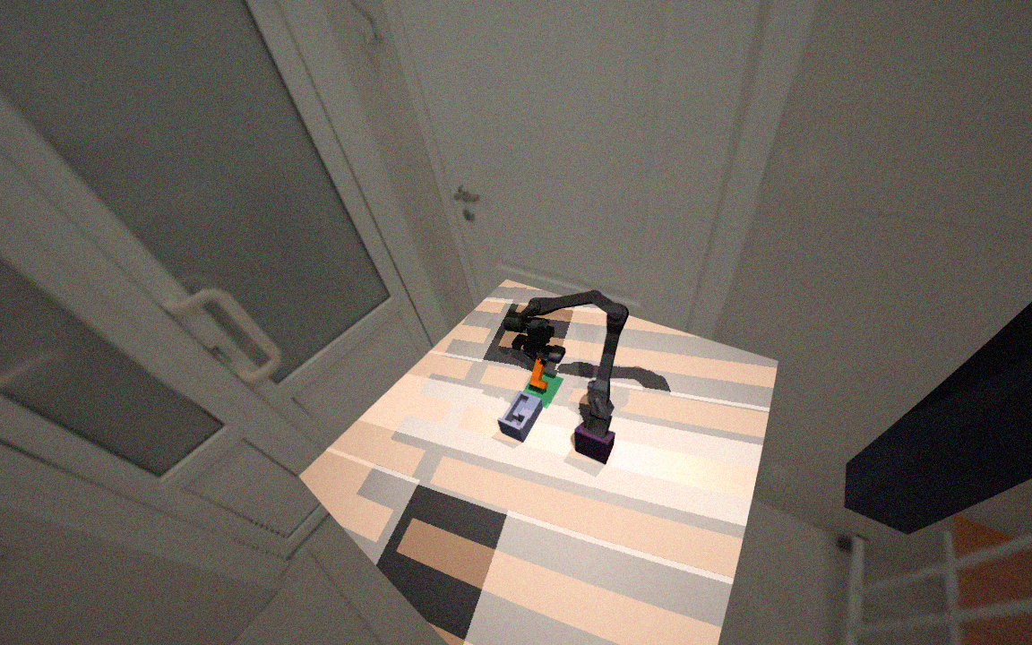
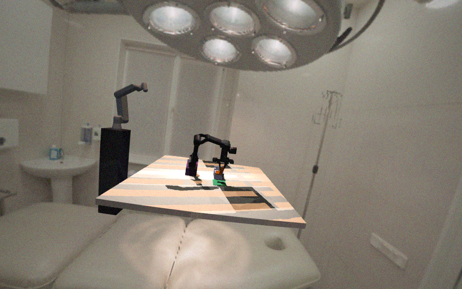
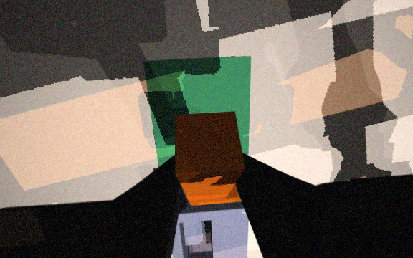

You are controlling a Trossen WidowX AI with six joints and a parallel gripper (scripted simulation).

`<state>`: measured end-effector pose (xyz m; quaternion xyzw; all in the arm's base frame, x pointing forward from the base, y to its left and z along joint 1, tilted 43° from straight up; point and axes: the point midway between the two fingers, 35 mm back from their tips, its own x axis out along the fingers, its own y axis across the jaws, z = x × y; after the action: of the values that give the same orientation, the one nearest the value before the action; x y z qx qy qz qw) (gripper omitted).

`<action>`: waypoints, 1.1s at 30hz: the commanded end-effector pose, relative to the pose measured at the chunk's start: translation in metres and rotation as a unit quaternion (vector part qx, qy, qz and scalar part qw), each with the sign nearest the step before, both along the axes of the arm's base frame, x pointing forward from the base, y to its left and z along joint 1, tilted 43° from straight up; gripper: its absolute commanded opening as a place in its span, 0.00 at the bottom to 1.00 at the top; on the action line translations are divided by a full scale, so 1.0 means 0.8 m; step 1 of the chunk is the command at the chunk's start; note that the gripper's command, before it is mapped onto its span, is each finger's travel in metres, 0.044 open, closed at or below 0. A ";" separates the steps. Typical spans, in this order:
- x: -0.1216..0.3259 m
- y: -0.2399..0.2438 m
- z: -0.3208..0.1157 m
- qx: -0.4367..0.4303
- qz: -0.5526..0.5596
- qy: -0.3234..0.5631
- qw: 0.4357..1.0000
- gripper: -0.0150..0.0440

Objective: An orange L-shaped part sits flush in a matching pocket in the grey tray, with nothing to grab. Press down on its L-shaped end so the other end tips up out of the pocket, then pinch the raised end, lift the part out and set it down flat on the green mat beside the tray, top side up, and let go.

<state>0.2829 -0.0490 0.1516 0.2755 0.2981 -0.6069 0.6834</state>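
Note:
My gripper [image 1: 541, 363] [image 2: 221, 166] [image 3: 206, 160] is shut on the orange part [image 1: 537, 376] [image 3: 209, 143] by its raised end. The part is out of its pocket and tilted steeply, its L-shaped end low, as the top view shows. The green mat [image 1: 554, 388] [image 2: 219, 182] [image 3: 221, 89] lies flat behind and below the part in the wrist view. The grey tray [image 1: 514, 433] [image 3: 229, 233] stands beside the mat, and its pocket is empty. The part is over the mat's tray side; the gap beneath it is hard to judge. The fingers hide part of its sides.
The arm's dark base block [image 1: 594, 443] [image 2: 191, 168] stands on the striped table [image 1: 664, 513] [image 2: 146, 201], to one side of the tray and mat. Dark shadows fall over the table and part of the mat.

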 end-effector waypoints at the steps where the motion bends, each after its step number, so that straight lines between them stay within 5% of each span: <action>1: 0.000 -0.008 -0.007 -0.004 0.001 0.002 1.000 0.25; 33: 0.005 -0.051 -0.053 -0.005 0.001 0.002 1.000 0.25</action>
<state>0.2875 -0.0845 0.1139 0.2752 0.2961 -0.6068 0.6844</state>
